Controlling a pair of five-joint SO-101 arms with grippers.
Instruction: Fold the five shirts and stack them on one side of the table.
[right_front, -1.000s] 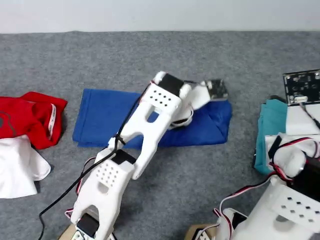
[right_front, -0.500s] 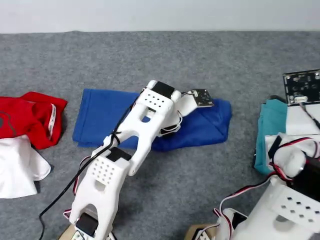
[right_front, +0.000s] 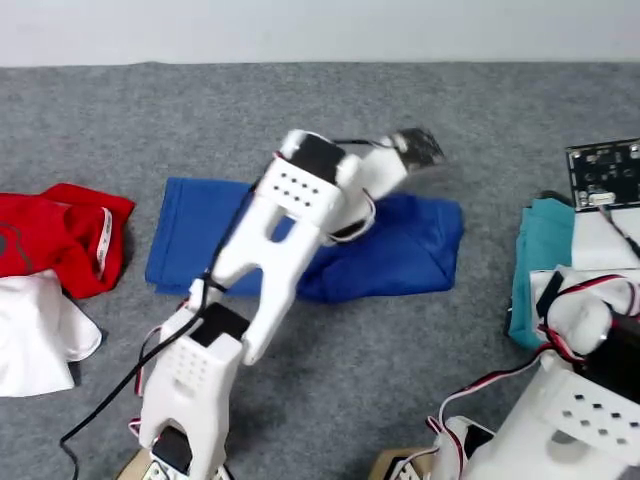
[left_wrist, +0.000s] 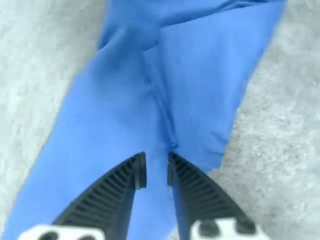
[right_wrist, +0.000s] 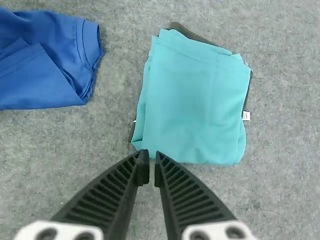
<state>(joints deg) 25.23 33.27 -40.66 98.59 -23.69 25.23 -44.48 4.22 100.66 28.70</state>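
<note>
In the high view the left arm (right_front: 290, 220) rises from 6 o'clock and covers the middle of the blue shirt (right_front: 410, 250), which lies spread at the desk's centre. The left gripper (left_wrist: 156, 167) hangs just above that shirt, its fingers drawn almost together with a thin gap. A crease in the cloth runs up to the tips, and whether they nip it is hard to make out. The red shirt (right_front: 60, 235) at 9 o'clock and the white shirt (right_front: 35, 335) at 8 o'clock lie crumpled and touching, both cut off by the edge. At 3 o'clock the folded teal shirt (right_wrist: 195, 95) is partly hidden in the high view by the right arm (right_front: 580, 400) and a board (right_front: 605, 172). A dark cloth (right_wrist: 176, 27) peeks out beneath it, too little showing to say what it is. The right gripper (right_wrist: 149, 161) hovers over bare desk just short of the teal shirt, fingers closed on nothing.

The desk (right_front: 420, 390) is covered in grey, carpet-like fabric. A pale wall (right_front: 300, 30) runs along 12 o'clock.

Since half a second ago the left arm's wrist has swung toward 12 o'clock, the gripper still over the blue shirt. The right arm and the other shirts have not moved.
</note>
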